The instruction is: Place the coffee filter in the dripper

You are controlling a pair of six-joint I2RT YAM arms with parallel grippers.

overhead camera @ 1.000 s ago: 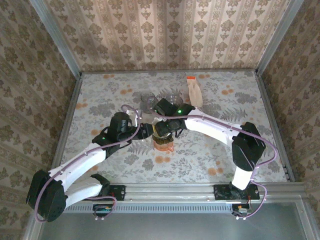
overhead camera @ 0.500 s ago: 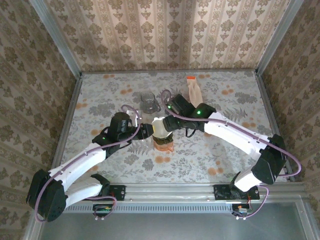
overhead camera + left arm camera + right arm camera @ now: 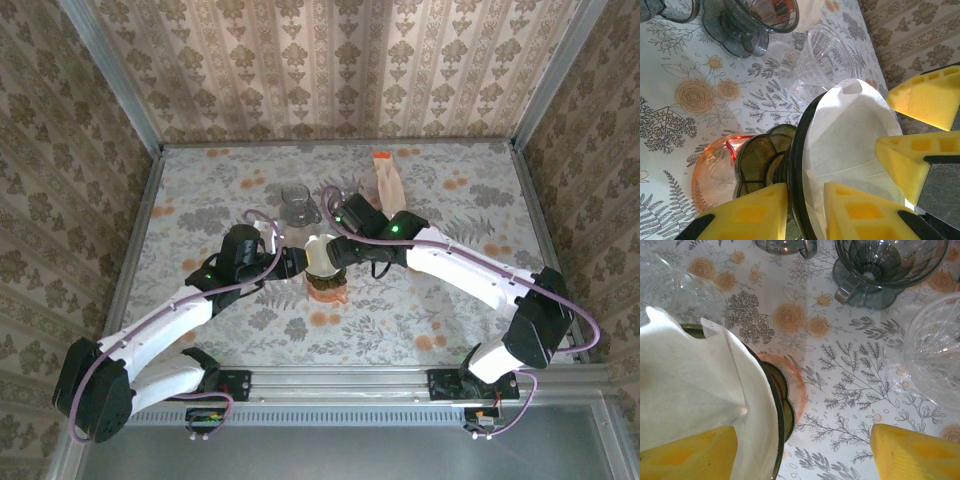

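The coffee filter (image 3: 690,385) sits inside the dripper (image 3: 795,165), whose rim the left end effector (image 3: 802,200) clamps; the right end effector (image 3: 800,440) gapes wide just above it.

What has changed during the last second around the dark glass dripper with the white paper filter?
The right gripper, jaws open, drew back to the right from above the dark glass dripper, uncovering the white paper filter seated inside it. The left gripper stayed clamped on the dripper's rim. The dripper and the beige packet did not move.
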